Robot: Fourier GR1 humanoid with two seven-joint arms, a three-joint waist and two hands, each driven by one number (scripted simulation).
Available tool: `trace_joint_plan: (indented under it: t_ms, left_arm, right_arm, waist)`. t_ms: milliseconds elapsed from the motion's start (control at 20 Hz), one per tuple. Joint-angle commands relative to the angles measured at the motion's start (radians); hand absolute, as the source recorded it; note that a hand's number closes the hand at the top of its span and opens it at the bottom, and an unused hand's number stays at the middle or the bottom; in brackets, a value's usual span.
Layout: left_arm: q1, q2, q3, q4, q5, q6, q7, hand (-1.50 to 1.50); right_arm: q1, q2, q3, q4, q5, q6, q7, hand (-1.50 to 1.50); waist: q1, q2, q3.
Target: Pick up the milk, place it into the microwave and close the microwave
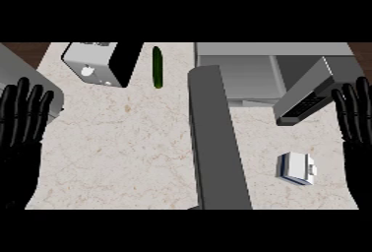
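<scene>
R hand (355, 123), black, rests at the bench's right edge w/ fingers straight up, spread, holding nothing. L hand (22, 123) same at the left edge: fingers up, relaxed, empty. Nearest the R hand, just inward, small white-and-blue milk carton (296, 168) lies on the pale speckled stone bench (123, 147), near its front right corner, apart from both hands. Beyond it, toward the back right corner, grey microwave (251, 74) w/ its door (305, 96) swung open. Long dark grey panel (218, 147) runs front to back mid-bench. Back left: slim green cucumber (157, 67), beside a silver-and-black toaster-like appliance (98, 63).
</scene>
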Motion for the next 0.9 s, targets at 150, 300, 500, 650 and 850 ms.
trace_joint_plan:
  t_ms: [150,300,500,650,850]
  left_arm:
    - [0.057,-0.048,-0.040,-0.013,-0.070,0.031,-0.032,-1.50]
    - [0.091,-0.096,-0.035,-0.027,0.044,0.030,0.033,-1.50]
    - [0.157,-0.109,-0.081,-0.075,0.030,0.063,0.033,-1.50]
    - [0.193,-0.090,-0.063,-0.179,0.060,0.035,0.094,-1.50]
    - [0.272,-0.110,-0.055,-0.086,0.072,-0.006,-0.064,-1.50]
  right_arm:
    - [0.055,0.065,0.058,-0.080,0.056,-0.048,0.043,-1.50]
    - [0.078,0.089,0.137,-0.085,-0.107,0.051,0.101,-1.50]
    - [0.205,0.121,0.247,-0.120,-0.082,0.044,0.062,-1.50]
    - [0.210,0.116,0.254,-0.194,-0.084,0.032,0.107,-1.50]
    - [0.292,0.116,0.254,-0.168,-0.026,0.025,0.010,-1.50]
  waist:
    - [0.008,-0.034,0.011]
    - [0.023,-0.037,0.010]
    - [0.009,-0.036,0.011]
    - [0.010,-0.035,0.011]
    - [0.008,-0.034,0.011]
